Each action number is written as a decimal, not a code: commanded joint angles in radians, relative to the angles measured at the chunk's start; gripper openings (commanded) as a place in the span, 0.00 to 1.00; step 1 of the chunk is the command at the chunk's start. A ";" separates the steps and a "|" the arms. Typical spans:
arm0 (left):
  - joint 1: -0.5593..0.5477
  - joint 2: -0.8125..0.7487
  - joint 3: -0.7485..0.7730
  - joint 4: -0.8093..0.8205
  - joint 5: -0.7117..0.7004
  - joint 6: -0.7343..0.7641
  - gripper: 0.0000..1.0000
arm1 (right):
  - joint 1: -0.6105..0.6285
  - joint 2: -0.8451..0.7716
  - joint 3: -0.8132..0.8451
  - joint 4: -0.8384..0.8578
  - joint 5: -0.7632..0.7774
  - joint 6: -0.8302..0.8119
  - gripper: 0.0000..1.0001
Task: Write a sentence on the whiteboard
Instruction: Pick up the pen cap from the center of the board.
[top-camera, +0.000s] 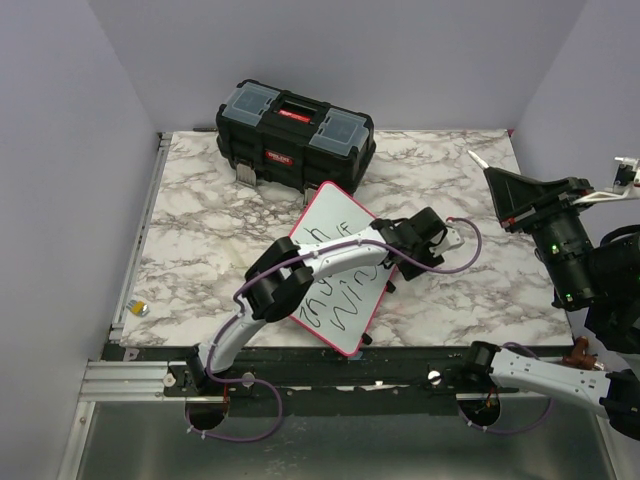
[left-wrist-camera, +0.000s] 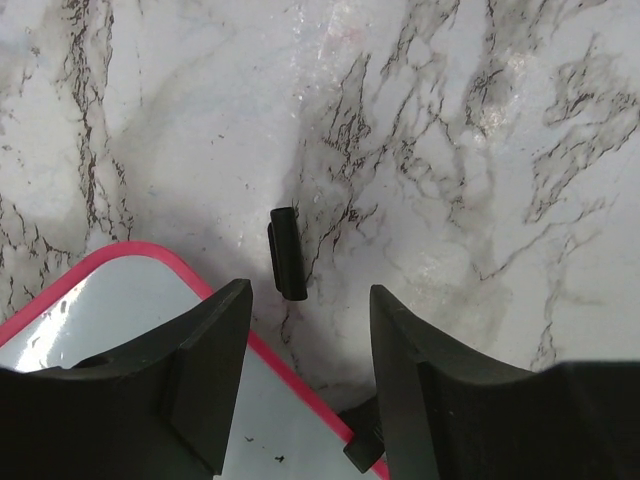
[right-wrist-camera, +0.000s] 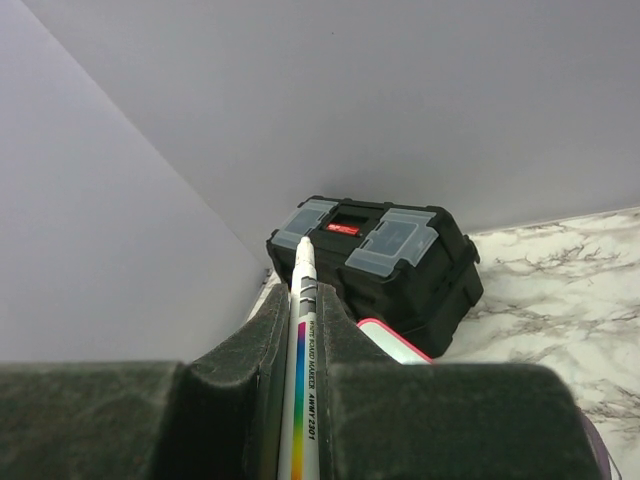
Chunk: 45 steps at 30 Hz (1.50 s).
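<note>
The whiteboard (top-camera: 338, 214) lies tilted at the table's middle, and its red-rimmed corner (left-wrist-camera: 130, 300) shows in the left wrist view. The sentence (top-camera: 338, 303) is black lettering, partly hidden under my left arm. My left gripper (top-camera: 445, 236) (left-wrist-camera: 310, 300) hovers over the board's right edge. Its jaws are open, with the rim, some of the board's white face and the marble below them. A short black piece (left-wrist-camera: 288, 253) lies on the table just beyond. My right gripper (top-camera: 497, 185) (right-wrist-camera: 305, 300) is raised at the right, shut on a white marker (top-camera: 478, 158) (right-wrist-camera: 303, 262) that points at the toolbox.
A black toolbox (top-camera: 295, 135) (right-wrist-camera: 380, 255) with a red latch stands at the back, close to the board's far corner. A small yellow and silver thing (top-camera: 138, 308) lies at the table's left edge. A black foot (left-wrist-camera: 365, 445) sticks out under the board's rim.
</note>
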 joint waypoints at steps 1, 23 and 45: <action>0.004 0.051 0.053 -0.017 -0.021 0.027 0.51 | 0.001 -0.012 -0.009 -0.026 -0.027 0.017 0.00; 0.024 0.113 0.046 0.023 0.088 0.013 0.13 | 0.001 -0.020 -0.043 -0.035 -0.030 0.027 0.01; -0.008 -0.396 -0.348 0.328 0.297 0.012 0.00 | 0.002 -0.073 -0.032 -0.080 0.016 0.054 0.01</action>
